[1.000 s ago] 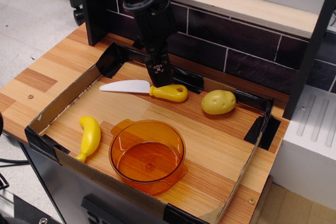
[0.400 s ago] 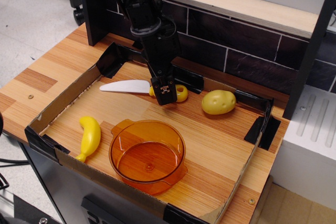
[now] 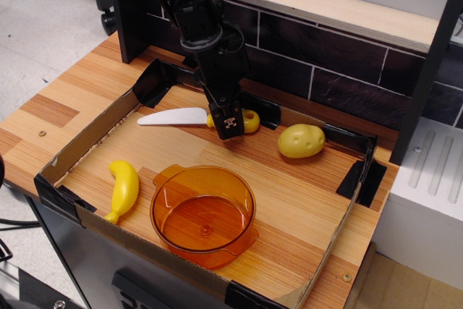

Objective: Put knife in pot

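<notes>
- Your gripper (image 3: 230, 125) is down over the yellow handle of the knife (image 3: 176, 117), near the back edge of the tray (image 3: 87, 135).
- You cannot tell from this view whether the fingers are closed on the handle or only straddling it; the black gripper body hides the contact.
- The knife lies flat on the wooden floor of the tray, white blade pointing toward the left edge, the ringed end of its handle showing just to the right of your gripper.
- The pot (image 3: 203, 214) sits at the front edge of the tray, roughly in the middle, upright and open, well apart from the knife.
- A banana (image 3: 124, 189) lies near the front left corner, just beside the pot's left handle but not touching it.
- A potato (image 3: 301, 140) rests toward the back right corner, near the knife's handle end yet clear of it.
- Your arm (image 3: 189, 5) comes down from the back left, leaning over the tray's rear wall.
</notes>
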Robot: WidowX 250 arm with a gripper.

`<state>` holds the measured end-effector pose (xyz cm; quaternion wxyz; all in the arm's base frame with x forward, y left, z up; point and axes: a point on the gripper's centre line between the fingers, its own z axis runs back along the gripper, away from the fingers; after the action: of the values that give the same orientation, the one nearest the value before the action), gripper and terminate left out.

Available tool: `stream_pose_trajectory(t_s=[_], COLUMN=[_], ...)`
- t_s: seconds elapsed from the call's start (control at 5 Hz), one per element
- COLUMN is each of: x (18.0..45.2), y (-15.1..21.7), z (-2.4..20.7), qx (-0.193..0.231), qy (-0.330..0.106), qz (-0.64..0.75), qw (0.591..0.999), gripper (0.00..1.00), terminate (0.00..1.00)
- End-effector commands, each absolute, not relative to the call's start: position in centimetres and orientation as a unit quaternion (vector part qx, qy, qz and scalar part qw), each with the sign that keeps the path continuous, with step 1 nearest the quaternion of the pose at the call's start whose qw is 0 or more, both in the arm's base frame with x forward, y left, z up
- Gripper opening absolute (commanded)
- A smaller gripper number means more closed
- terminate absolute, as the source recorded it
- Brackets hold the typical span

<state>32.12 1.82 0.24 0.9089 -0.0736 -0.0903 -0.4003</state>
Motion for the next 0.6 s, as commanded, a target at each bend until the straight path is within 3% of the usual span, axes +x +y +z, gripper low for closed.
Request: stream_pose_trajectory(t_s=[0.0,0.2,0.4], x=[32.7,32.6,32.3], y=[1.9,2.0,1.7], z=[2.0,3.5,5.6], qx=[-0.059,-0.038,-0.043], qy=[-0.11,-0.133,-0.151], qz=[-0.415,-0.414,-0.425], qw=[0.901,0.9,0.892], gripper=[0.0,0.0,0.0], terminate=[0.0,0.0,0.0])
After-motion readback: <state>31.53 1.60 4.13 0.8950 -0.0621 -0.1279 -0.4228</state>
